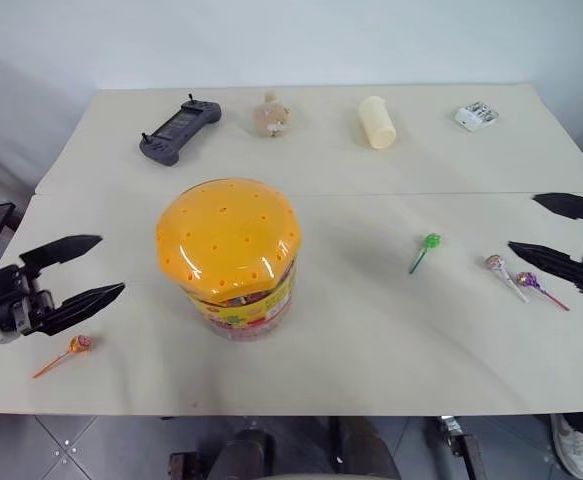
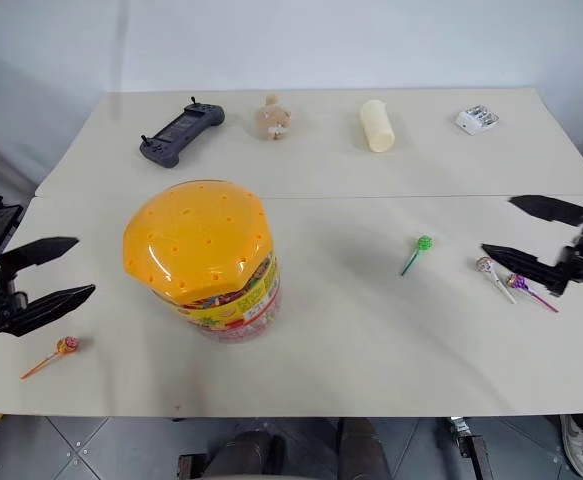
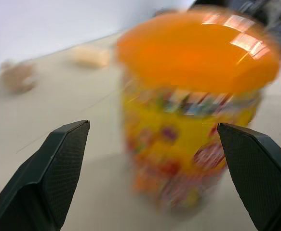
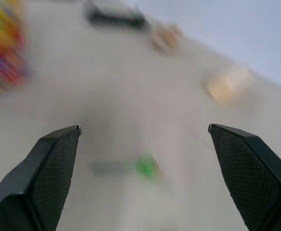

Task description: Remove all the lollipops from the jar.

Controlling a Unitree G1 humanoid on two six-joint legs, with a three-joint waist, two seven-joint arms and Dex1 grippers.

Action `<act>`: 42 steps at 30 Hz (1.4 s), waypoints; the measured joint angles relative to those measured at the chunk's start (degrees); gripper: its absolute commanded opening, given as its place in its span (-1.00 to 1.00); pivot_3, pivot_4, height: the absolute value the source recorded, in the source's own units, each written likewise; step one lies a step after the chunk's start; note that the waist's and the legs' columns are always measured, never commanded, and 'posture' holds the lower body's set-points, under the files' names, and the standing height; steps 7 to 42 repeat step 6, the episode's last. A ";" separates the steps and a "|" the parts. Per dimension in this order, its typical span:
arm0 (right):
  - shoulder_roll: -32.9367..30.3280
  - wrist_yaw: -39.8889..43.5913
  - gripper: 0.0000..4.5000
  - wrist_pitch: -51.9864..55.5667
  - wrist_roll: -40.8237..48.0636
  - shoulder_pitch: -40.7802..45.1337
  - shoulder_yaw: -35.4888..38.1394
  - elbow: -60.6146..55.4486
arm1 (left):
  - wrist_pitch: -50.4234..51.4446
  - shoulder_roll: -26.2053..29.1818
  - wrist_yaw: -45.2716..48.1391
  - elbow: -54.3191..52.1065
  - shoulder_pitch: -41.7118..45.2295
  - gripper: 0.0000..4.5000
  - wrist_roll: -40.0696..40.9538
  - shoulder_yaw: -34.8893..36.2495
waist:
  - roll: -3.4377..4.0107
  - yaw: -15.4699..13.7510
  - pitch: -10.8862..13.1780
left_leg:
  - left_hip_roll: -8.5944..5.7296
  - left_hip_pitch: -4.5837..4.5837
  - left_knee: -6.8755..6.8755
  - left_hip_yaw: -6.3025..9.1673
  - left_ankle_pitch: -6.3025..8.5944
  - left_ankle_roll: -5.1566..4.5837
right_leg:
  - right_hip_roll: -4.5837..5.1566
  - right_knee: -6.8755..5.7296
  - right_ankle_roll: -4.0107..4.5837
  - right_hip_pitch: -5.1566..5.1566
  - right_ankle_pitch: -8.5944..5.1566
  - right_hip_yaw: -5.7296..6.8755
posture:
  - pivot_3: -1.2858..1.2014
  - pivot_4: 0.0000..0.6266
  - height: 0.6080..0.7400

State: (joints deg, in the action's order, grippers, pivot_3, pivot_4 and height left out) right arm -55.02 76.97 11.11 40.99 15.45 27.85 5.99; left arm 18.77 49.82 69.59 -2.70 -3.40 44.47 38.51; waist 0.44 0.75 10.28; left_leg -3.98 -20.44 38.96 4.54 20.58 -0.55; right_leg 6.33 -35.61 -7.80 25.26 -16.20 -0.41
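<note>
Lollipops [image 1: 430,242] lie on table [image 1: 371,330]; jar [image 1: 233,262] lidded, orange dome, yellow-red label. Left gripper [image 1: 96,268] and right gripper [image 1: 556,232] wide, empty.

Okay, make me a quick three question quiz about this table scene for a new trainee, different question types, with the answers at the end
1. True or false: the jar has its orange lid on.
2. How many lollipops lie on the table outside the jar?
3. Multiple choice: which lollipop lies nearest the left gripper? A) green B) orange C) purple

Key
1. True.
2. Four: the orange lollipop, the green lollipop, the pinkish-white lollipop and the purple lollipop.
3. B. The other three lie toward the right gripper, whose fingers are spread like the left's.
</note>
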 measured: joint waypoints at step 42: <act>6.64 -1.58 0.99 -0.14 4.24 -2.94 -4.29 -21.36 | -3.41 0.03 -1.32 4.97 0.46 1.00 -2.69 2.56 | -0.14 -1.79 -0.06 | -0.16 -0.06 0.12 0.14 0.11 -0.13 | 0.12 0.04 0.00 -0.08 0.00 0.10 | 0.03 -0.52 1.00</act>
